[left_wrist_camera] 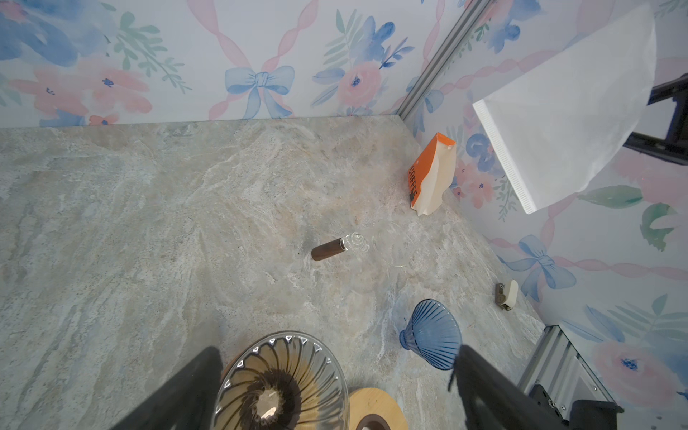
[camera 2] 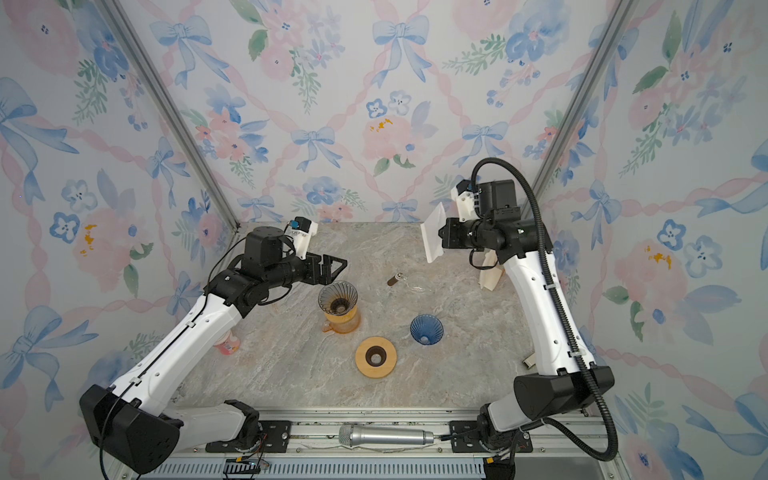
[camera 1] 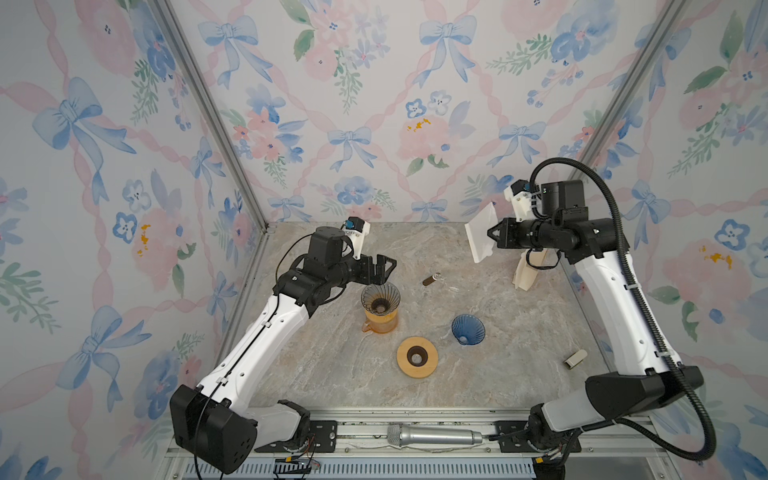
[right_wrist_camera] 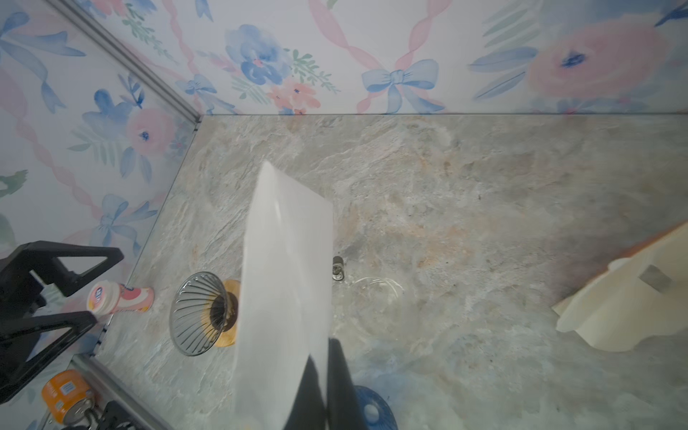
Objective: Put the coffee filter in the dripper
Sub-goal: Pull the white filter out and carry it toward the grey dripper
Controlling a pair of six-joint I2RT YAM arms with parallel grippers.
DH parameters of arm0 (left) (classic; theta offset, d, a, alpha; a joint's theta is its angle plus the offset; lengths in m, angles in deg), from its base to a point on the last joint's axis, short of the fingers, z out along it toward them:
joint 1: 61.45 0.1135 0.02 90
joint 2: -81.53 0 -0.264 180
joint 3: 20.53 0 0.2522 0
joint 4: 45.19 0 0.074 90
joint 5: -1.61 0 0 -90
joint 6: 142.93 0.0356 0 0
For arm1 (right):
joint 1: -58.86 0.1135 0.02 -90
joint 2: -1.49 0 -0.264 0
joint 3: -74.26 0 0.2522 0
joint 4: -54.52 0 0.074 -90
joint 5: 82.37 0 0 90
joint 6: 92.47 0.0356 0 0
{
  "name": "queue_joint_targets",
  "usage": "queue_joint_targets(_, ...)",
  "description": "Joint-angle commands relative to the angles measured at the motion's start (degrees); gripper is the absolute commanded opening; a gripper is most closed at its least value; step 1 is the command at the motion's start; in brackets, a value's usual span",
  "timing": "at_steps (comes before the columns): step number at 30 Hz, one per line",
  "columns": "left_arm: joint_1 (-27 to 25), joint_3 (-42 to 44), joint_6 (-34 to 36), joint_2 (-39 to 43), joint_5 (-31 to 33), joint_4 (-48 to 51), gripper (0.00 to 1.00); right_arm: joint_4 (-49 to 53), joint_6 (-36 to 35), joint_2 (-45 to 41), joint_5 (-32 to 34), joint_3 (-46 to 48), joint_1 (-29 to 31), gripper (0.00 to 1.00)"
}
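R gripper (camera 1: 490,237): clamped on white coffee filter (camera 1: 480,233), held aloft.
L gripper (camera 1: 386,269): jaws wide, empty, near dripper (camera 1: 380,297).
Dripper: atop amber carafe (camera 1: 381,325) on tabletop (camera 1: 478,382).

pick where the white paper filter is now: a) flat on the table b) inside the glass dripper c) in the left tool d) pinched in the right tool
d, the filter sits pinched in the shut right tool, well apart from the dripper
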Motion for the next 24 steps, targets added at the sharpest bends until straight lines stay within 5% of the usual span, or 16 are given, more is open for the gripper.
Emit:
queue_joint_targets(1, -0.34, 1.63, -1.08, 3.22, 0.78, 0.55, 0.98, 9.37, -1.03, 4.24, -3.75, -5.77, 4.24, 0.0)
queue_joint_targets(14, -0.38, 2.32, -2.29, 6.73, 1.71, 3.52, 0.97, 17.52, 2.22, 17.79, -5.68, -17.82, 18.11, 0.0)
queue_joint_targets(24, -0.64, 2.3, -2.56, 4.49, 0.51, 3.63, 0.94, 17.28, 9.02, 21.09, -0.53, -16.93, 25.07, 0.0)
